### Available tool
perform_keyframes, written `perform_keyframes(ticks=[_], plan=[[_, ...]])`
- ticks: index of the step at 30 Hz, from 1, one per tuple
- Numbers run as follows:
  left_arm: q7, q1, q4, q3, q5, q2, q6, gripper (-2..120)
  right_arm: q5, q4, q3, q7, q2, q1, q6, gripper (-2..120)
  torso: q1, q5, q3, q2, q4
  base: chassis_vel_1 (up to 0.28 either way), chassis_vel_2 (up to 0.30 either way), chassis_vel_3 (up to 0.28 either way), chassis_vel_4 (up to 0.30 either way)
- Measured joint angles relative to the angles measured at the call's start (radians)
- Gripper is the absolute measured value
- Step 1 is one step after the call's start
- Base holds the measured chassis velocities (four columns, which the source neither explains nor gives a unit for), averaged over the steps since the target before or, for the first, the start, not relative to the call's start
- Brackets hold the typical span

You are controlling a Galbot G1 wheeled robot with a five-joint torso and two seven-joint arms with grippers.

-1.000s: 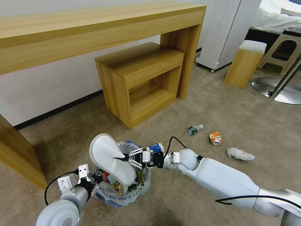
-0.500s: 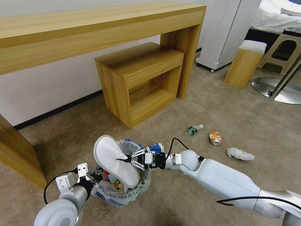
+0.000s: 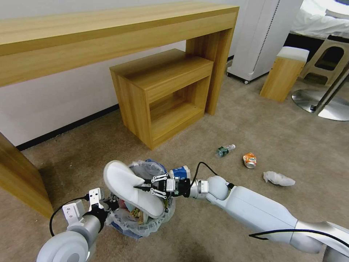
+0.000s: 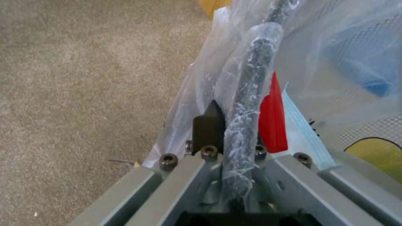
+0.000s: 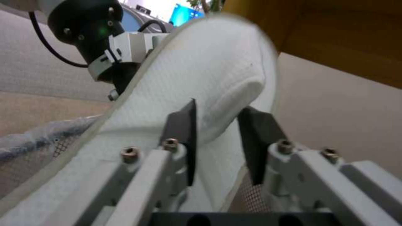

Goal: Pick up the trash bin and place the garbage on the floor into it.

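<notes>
The trash bin (image 3: 145, 226) hangs just above the floor (image 3: 283, 145), its crinkled plastic liner holding red, yellow and blue litter. My left gripper (image 3: 111, 204) is shut on the bin's near rim (image 4: 251, 94), with a red cup (image 4: 272, 122) just inside. My right gripper (image 3: 141, 188) is opening on a white slipper (image 3: 127, 185), which lies tilted across the bin's mouth. In the right wrist view the fingers (image 5: 183, 125) stand apart at a fold of the slipper (image 5: 209, 78). A blue-white cup (image 3: 180, 171) lies beside the bin. A small bottle (image 3: 225, 149), an orange can (image 3: 249, 160) and a white wad (image 3: 278, 178) lie to the right.
A long wooden desk (image 3: 109, 32) runs along the wall, with a wooden shelf unit (image 3: 163, 91) under it and a desk leg (image 3: 20, 178) at the left. Far right stand a white appliance (image 3: 261, 32), a wooden stool (image 3: 285, 72) and a round metal base (image 3: 321, 105).
The slipper has come down and tipped flatter over the bin's mouth, and my right gripper has dropped slightly with it. My left arm and the bin have barely shifted.
</notes>
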Motion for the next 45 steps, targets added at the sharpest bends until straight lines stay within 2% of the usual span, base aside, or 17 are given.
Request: perform_keyframes(ticks=[2, 3, 5, 7, 10, 13, 15, 19, 31, 33, 45], plan=[[0.000, 0.000, -0.001, 0.000, -0.001, -0.001, 0.000, 0, -0.006, -0.010, -0.001, 0.003, 0.010, 0.000, 0.007, 40, 0.000, 0.0001, 0.000, 0.000, 0.0000, 0.000, 0.000, 0.000, 0.000], [0.000, 0.000, -0.001, 0.000, -0.001, -0.001, 0.000, 0, -0.006, -0.010, -0.001, 0.003, 0.010, 0.000, 0.007, 40, 0.000, 0.0001, 0.000, 0.000, 0.0000, 0.000, 0.000, 0.000, 0.000], [0.000, 0.000, -0.001, -0.002, -0.001, -0.001, 0.000, 0, -0.007, -0.013, -0.004, 0.006, 0.015, 0.000, 0.011, 53, 0.000, 0.0000, 0.000, 0.000, 0.0000, 0.000, 0.000, 0.000, 0.000], [0.000, 0.000, -0.001, -0.002, -0.001, -0.002, 0.000, 0, -0.007, -0.013, -0.005, 0.007, 0.016, 0.000, 0.012, 57, 0.000, 0.0000, 0.000, 0.000, 0.0000, 0.000, 0.000, 0.000, 0.000], [0.000, -0.001, -0.001, -0.003, -0.001, -0.004, 0.000, 0, -0.009, -0.014, -0.005, 0.017, 0.017, 0.002, 0.013, 73, 0.000, 0.0000, 0.000, 0.000, 0.0000, 0.000, 0.000, 0.000, 0.000], [0.000, -0.001, -0.001, -0.003, -0.001, -0.004, 0.000, 0, -0.009, -0.013, -0.005, 0.022, 0.017, 0.002, 0.013, 77, 0.000, 0.0000, 0.000, 0.000, 0.0000, 0.000, 0.000, 0.000, 0.000], [0.000, -0.001, 0.002, 0.000, 0.001, -0.008, 0.000, 0, -0.010, -0.012, -0.004, 0.027, 0.024, 0.007, 0.013, 90, 0.000, 0.0000, 0.000, 0.000, 0.0001, 0.000, 0.000, 0.000, 0.000], [0.001, 0.000, 0.003, 0.001, 0.003, -0.010, 0.000, 0, -0.010, -0.012, -0.003, 0.027, 0.022, 0.008, 0.014, 99, 0.000, 0.0000, 0.000, 0.000, 0.0000, 0.000, 0.000, 0.000, 0.000], [0.002, -0.006, 0.002, -0.004, -0.003, -0.004, -0.003, 0, -0.007, -0.007, -0.002, 0.031, 0.021, 0.022, 0.016, 97, 0.000, 0.0000, 0.000, 0.000, 0.0001, 0.000, 0.000, 0.000, 0.000], [-0.012, -0.014, -0.002, -0.012, -0.039, 0.001, -0.003, 0, -0.006, -0.004, -0.002, 0.032, 0.019, 0.027, 0.017, 97, 0.000, 0.0000, 0.000, 0.000, 0.0001, 0.000, 0.000, 0.000, 0.000], [-0.017, -0.024, 0.003, -0.025, -0.061, 0.007, -0.003, 0, -0.007, -0.002, 0.010, 0.031, 0.005, 0.019, 0.019, 96, 0.000, 0.0000, 0.000, 0.000, 0.0000, 0.000, 0.000, 0.000, 0.000]])
